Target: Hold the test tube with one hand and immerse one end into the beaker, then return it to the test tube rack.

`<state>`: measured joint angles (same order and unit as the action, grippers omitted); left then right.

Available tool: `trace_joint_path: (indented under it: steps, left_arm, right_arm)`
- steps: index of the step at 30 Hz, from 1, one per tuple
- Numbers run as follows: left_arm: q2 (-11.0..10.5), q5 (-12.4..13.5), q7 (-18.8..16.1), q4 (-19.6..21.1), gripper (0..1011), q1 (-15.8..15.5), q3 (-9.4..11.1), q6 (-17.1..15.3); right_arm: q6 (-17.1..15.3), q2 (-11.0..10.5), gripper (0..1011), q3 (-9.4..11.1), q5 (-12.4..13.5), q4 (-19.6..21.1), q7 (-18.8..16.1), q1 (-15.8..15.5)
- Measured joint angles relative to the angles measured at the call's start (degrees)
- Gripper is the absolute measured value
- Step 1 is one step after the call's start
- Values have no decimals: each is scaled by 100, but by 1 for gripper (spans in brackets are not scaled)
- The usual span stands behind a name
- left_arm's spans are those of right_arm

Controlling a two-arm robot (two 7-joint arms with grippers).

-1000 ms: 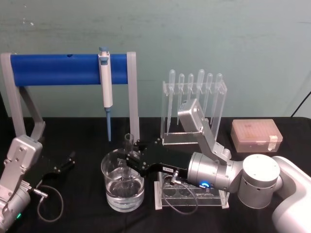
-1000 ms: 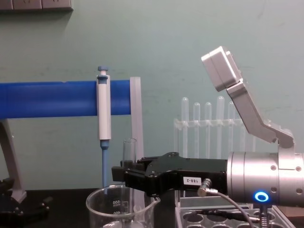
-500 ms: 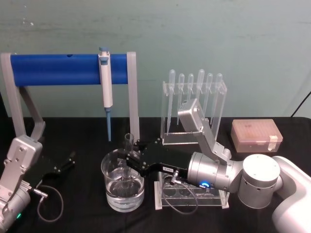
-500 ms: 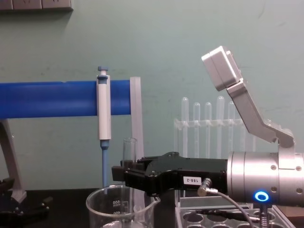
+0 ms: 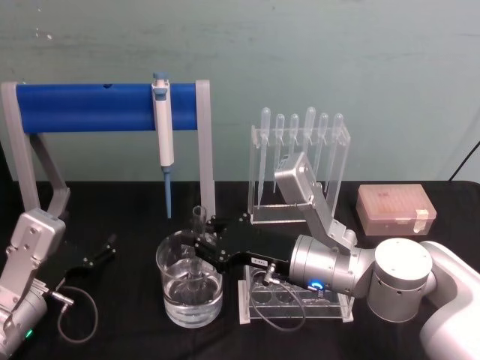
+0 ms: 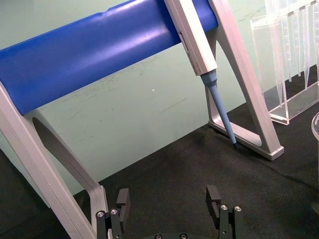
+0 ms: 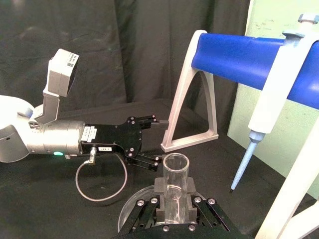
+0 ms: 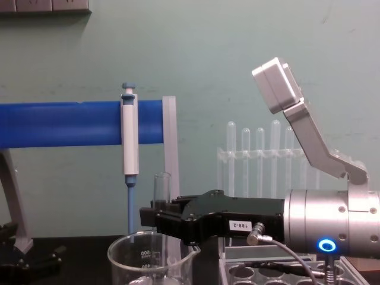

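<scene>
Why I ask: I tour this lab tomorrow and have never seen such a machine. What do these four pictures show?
It is a two-armed robot at a black table. One camera looks down from its head, one across from its chest, and one sits on each wrist. The right gripper is shut on the test tube, holding it upright with its lower end inside the beaker of clear liquid. The left gripper is open at the left, holding nothing. Behind are a blue stand with a pipettor hanging on it, a holder of pipettes and a pinkish box. The test tube rack sits beside the beaker.
</scene>
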<state>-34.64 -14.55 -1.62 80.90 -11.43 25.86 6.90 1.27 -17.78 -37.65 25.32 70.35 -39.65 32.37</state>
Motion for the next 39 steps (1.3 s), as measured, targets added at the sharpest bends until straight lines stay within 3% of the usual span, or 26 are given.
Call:
trace_joint_path:
  steps: [39]
  left_arm:
    - [0, 0, 0, 0, 1000, 0, 0, 0]
  right_arm:
    - [0, 0, 229, 0, 0, 0, 3, 0]
